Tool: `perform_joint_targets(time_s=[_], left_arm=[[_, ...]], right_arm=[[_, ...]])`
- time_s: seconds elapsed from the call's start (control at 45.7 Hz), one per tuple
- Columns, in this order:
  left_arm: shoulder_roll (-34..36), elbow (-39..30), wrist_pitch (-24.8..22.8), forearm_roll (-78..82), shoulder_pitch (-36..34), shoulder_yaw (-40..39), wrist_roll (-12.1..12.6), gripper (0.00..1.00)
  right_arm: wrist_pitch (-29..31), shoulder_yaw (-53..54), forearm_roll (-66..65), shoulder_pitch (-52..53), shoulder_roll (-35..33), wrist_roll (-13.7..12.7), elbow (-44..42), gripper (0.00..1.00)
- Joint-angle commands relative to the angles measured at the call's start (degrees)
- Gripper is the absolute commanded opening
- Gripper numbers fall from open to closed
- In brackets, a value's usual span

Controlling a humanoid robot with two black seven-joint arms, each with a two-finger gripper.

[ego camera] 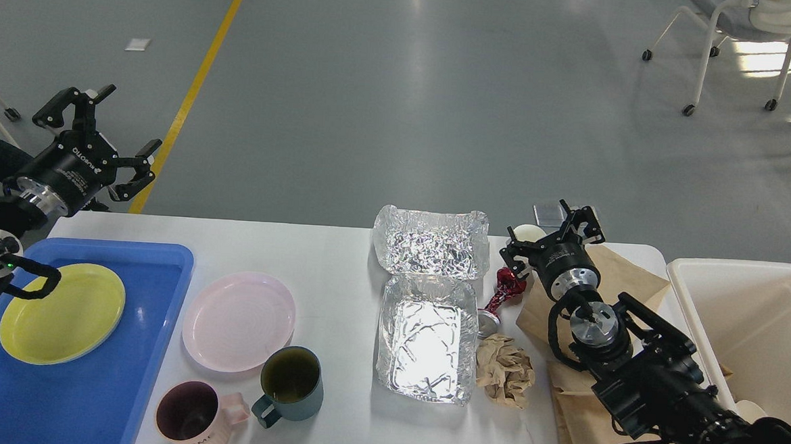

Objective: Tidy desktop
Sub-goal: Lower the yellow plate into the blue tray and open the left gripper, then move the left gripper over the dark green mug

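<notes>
Table (339, 260) clutter is only partly sorted: a yellow plate (62, 313) lies in the blue tray (153, 317) at the left, while a pink plate (238, 321), two mugs (290, 377), a foil box (428, 305), crumpled paper (506, 371) and a red wrapper (506, 289) lie on the white top. The left hand (95, 132) is held open and empty above the far left corner. The right hand (550, 233) is seen open over brown paper (626, 275), gripping nothing. A mug could be tipped if the pink plate is slid carelessly, since the green one stands just beside it. The foil box sits between the arms, and the bin (677, 274) is reached only past the right arm.
</notes>
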Motion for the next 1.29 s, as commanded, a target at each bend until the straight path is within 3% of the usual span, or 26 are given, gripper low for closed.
perform_joint_targets(time_s=[0.0, 0.285, 0.394, 0.525, 0.701, 0.832, 0.941, 1.117, 1.27], left_arm=[[2.1, 0.1, -0.2, 0.0, -7.7, 19.4, 0.3, 0.97], [1.6, -0.7, -1.5, 0.3, -27.9, 57.5, 0.3, 0.97], [-0.5, -5.3, -6.9, 0.4, -35.8, 71.5, 0.3, 0.97], [-1.1, -7.5, -8.9, 0.2, -41.7, 81.6, -0.4, 0.97], [-9.1, -15.1, -9.4, 0.4, -45.7, 89.7, 0.2, 0.97], [-13.8, -20.8, -13.3, 7.1, -50.6, 97.0, 0.1, 0.97], [-15.9, -22.2, -13.3, 16.2, -54.2, 97.8, -0.2, 0.97], [-20.4, -22.5, -13.3, 17.6, -54.5, 98.7, 0.5, 0.97], [-24.6, -24.4, -13.3, 18.5, -54.3, 98.2, 4.6, 0.97]], right_arm=[[0.0, 0.0, 0.0, 0.0, 0.0, 0.0, 0.0, 1.00], [0.0, 0.0, 0.0, 0.0, 0.0, 0.0, 0.0, 1.00], [0.0, 0.0, 0.0, 0.0, 0.0, 0.0, 0.0, 1.00], [0.0, 0.0, 0.0, 0.0, 0.0, 0.0, 0.0, 1.00], [0.0, 0.0, 0.0, 0.0, 0.0, 0.0, 0.0, 1.00], [0.0, 0.0, 0.0, 0.0, 0.0, 0.0, 0.0, 1.00], [0.0, 0.0, 0.0, 0.0, 0.0, 0.0, 0.0, 1.00], [0.0, 0.0, 0.0, 0.0, 0.0, 0.0, 0.0, 1.00], [0.0, 0.0, 0.0, 0.0, 0.0, 0.0, 0.0, 1.00]])
